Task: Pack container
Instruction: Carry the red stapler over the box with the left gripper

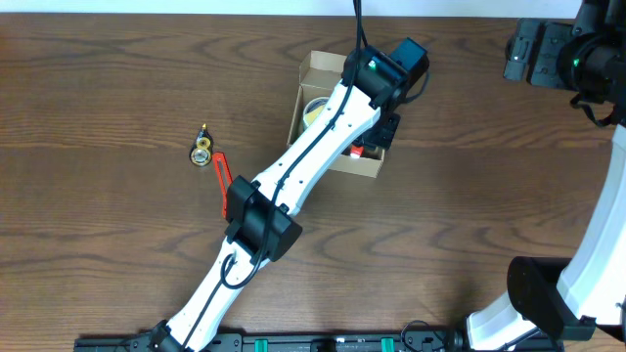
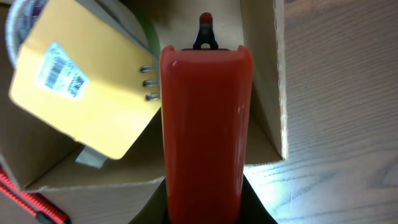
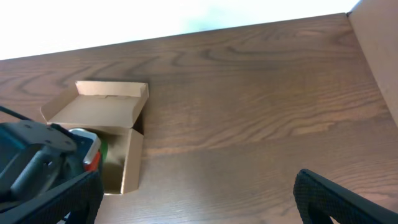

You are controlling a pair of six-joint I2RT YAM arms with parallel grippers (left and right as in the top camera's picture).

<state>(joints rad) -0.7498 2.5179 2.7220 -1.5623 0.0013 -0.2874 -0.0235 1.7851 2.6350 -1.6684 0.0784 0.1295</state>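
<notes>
The tan cardboard container [image 1: 315, 66] stands open at the table's far middle; it also shows in the left wrist view [image 2: 264, 74] and the right wrist view [image 3: 109, 109]. My left gripper [image 2: 202, 202] is shut on a red oblong object [image 2: 205, 112] with a black clip at its tip, held over the container's right side. In the overhead view the left gripper [image 1: 383, 132] is at the container's right wall. Inside lies a yellow labelled pack [image 2: 81, 81] on a roll [image 1: 315, 110]. My right gripper [image 3: 199, 193] is open and empty, raised at the far right [image 1: 525, 51].
A small gold tape roll [image 1: 201, 150] and a red box cutter [image 1: 223, 186] lie on the wood table left of the container. A red-and-black item [image 2: 28, 202] shows at the lower left of the left wrist view. The left arm spans the table's middle.
</notes>
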